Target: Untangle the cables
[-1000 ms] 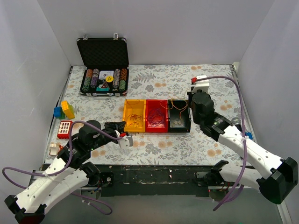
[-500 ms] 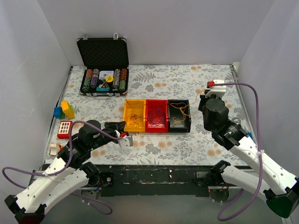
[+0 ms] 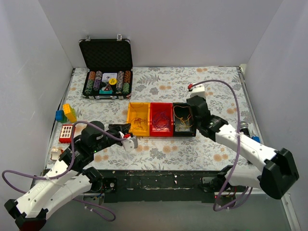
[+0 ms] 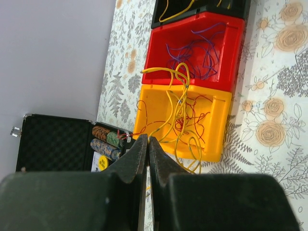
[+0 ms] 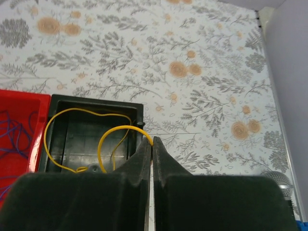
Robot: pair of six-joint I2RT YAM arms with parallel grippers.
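Seen from above, three open bins sit side by side at the centre of the floral table (image 3: pixel 163 84). The yellow bin (image 4: pixel 222 120) is toward 9 o'clock, the red bin (image 4: pixel 239 48) is in the middle and the black bin (image 5: pixel 77 134) is toward 3 o'clock. The cables are spread among them. Dark red cables (image 4: pixel 185 122) curl on the floor of the yellow bin. Purple cables (image 4: pixel 192 50) lie loose in the red bin. A yellow cable (image 5: pixel 122 127) loops inside the black bin. The left gripper (image 4: pixel 148 140) sits just off the yellow bin's 8 o'clock corner with its fingers pressed flat together. Yellow strands (image 4: pixel 182 79) rise out of that bin, knot over the wall shared with the red bin and run down toward the fingertips. A sliver of yellow shows in the seam between them, so they appear to pinch a strand. The right gripper (image 5: pixel 151 143) hangs over the black bin's 3 o'clock wall, also closed tight. One arc of the yellow cable runs up to its tips and is nipped there, while the rest trails along the bin floor. An open poker chip case (image 3: pixel 106 57) stands at 11 o'clock on the table. Coloured toy blocks (image 3: pixel 66 113) lie at 9 o'clock, with a red toy keypad (image 3: pixel 67 133) just below them.
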